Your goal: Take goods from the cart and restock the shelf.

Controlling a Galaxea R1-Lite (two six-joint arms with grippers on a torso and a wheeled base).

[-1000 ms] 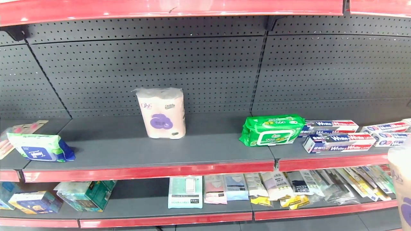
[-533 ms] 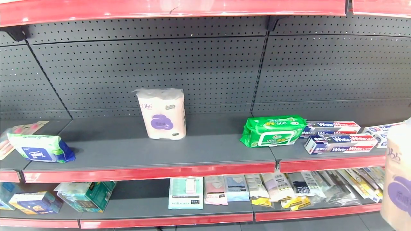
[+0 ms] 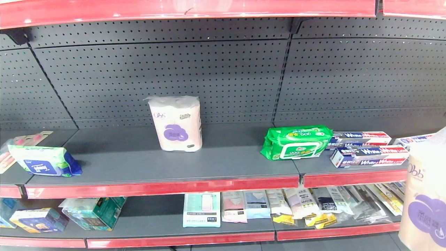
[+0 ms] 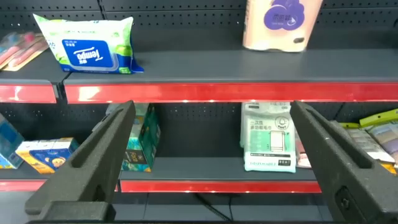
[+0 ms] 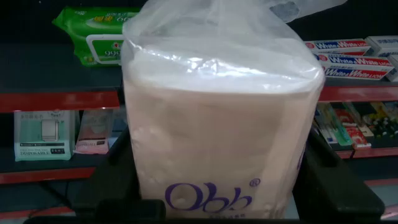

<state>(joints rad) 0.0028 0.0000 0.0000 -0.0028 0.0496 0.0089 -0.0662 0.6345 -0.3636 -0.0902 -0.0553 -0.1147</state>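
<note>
The right gripper (image 5: 217, 193) is closed on a held toilet paper pack (image 5: 217, 124), with one dark finger at each side of its wrapping. In the head view this held pack (image 3: 423, 195) is far to the right of the standing toilet paper pack (image 3: 176, 123) and nearer to the camera, and it covers the right end of the toothpaste boxes (image 3: 369, 150). The left gripper (image 4: 211, 155) has its jaws spread wide with nothing between them.

The standing pack is upright on the middle shelf (image 3: 160, 186). To its right, well apart, lies a green wipes pack (image 3: 296, 142), touching the toothpaste boxes. Far to its left lies a blue-and-green wipes pack (image 3: 43, 160), with toothbrush packs (image 3: 21, 143) just behind it. Below it, on the lower shelf, are flat sachets (image 3: 201, 209) and, more to the left, teal boxes (image 3: 94, 211). Behind it is the grey perforated back panel (image 3: 209, 76).
</note>
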